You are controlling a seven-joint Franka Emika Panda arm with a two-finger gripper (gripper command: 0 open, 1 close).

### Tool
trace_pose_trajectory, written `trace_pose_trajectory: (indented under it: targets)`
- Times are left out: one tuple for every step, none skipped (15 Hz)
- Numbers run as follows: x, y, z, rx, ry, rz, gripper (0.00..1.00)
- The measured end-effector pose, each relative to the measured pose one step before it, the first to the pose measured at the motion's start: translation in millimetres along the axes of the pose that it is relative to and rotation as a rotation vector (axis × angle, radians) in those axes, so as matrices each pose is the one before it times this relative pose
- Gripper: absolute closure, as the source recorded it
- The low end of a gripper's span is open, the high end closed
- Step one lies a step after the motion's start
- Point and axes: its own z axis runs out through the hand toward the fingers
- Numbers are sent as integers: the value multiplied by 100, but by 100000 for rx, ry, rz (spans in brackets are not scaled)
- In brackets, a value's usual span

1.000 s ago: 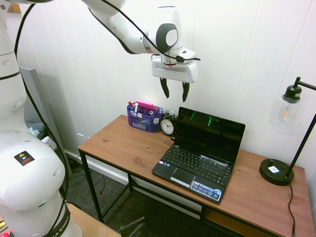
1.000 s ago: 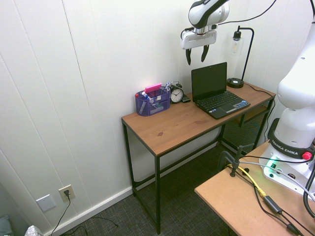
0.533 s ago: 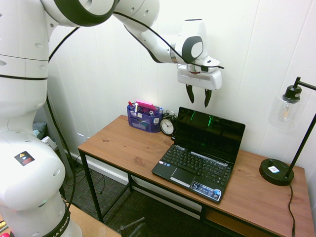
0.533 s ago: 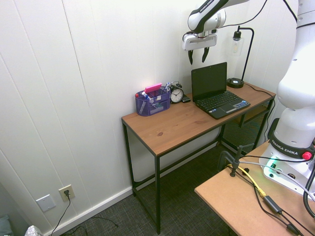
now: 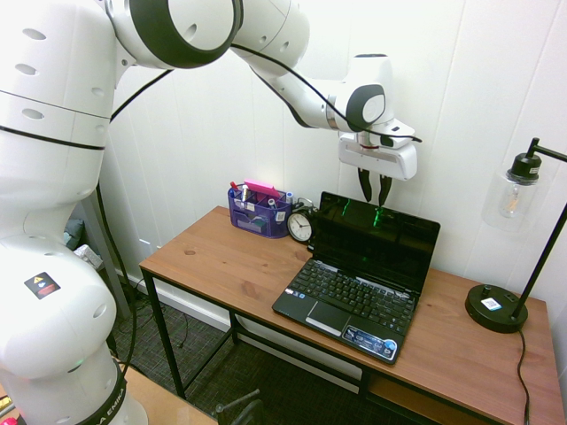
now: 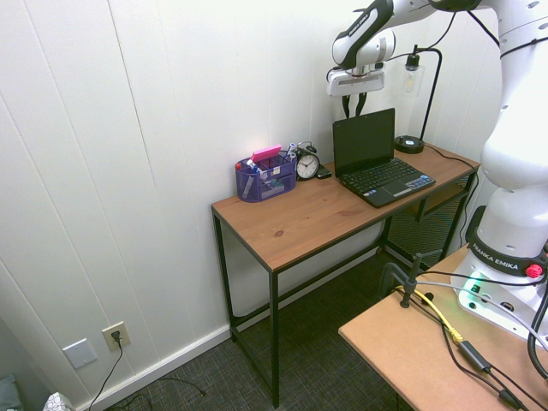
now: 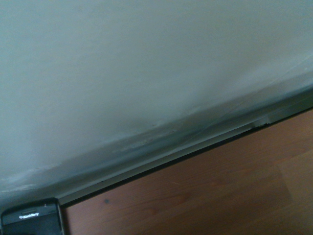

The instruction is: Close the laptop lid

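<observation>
We log: white arm's end effector (image 5: pixel 373 189), dark fingers narrowly parted, empty, just above upright thin black laptop lid (image 5: pixel 379 240); wooden counter (image 5: pixel 230 261) beneath.

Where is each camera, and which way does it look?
First exterior view: high beside the arm's big white body, looking down at the laptop and the tool.
Second exterior view: farther off, on the other side of the arm, facing the desk and wall; arm enters from the right.
Wrist view: on the arm, looking at wall, desk edge and a phone; no body shows.
Both exterior views share laptop, clock and lamp.
</observation>
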Motion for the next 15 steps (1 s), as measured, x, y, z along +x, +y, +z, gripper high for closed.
trace_pose_trajectory:
  targets:
    - [251,306,326,-245,-681,506,100]
    - [246,305,239,-389,-568,278,100]
    - [187,285,275,-560,-542,-73,100]
    - [106,250,281,-625,-564,113,100]
    - [40,206,230,-413,-649,185,100]
    - [-106,234,326,-461,-731,178,100]
    - [-140,342,447,-833,-717,152,100]
    - [-114,450,531,-935,-745,216,100]
    - [-26,511,492,-807,-496,291,100]
    - [40,624,365,-770,-376,646,100]
    - [-69,769,361,-605,-562,771,100]
    - [-205,887,388,-489,-807,801,100]
    - [-325,1040,505,-868,-1211,841,100]
    - [-323,943,392,-462,-788,779,100]
    - [-264,913,207,-224,-543,786,100]
